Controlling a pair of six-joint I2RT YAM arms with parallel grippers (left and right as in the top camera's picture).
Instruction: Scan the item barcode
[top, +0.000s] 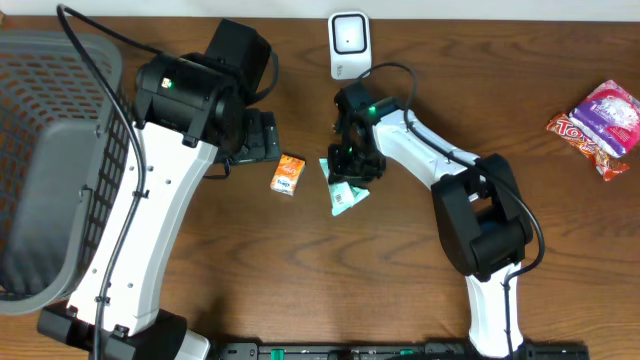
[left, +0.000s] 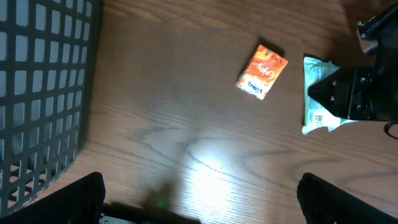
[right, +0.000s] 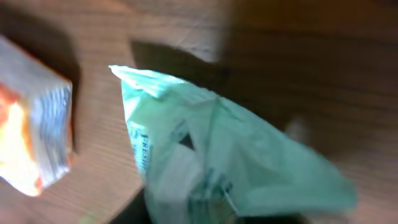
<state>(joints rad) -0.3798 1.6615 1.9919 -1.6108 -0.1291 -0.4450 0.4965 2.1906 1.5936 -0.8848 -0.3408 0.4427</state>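
A pale green packet lies on the wooden table just right of a small orange box. My right gripper reaches down on the packet's upper end. In the right wrist view the green packet is bunched up close between the jaws and hides the fingers, with the orange box at the left. My left gripper hovers wide open with only bare wood between its fingers; the orange box and the green packet lie beyond it. A white scanner stands at the back.
A grey mesh basket fills the left side, and its wall shows in the left wrist view. Two snack packets, pink and red, lie at the far right.
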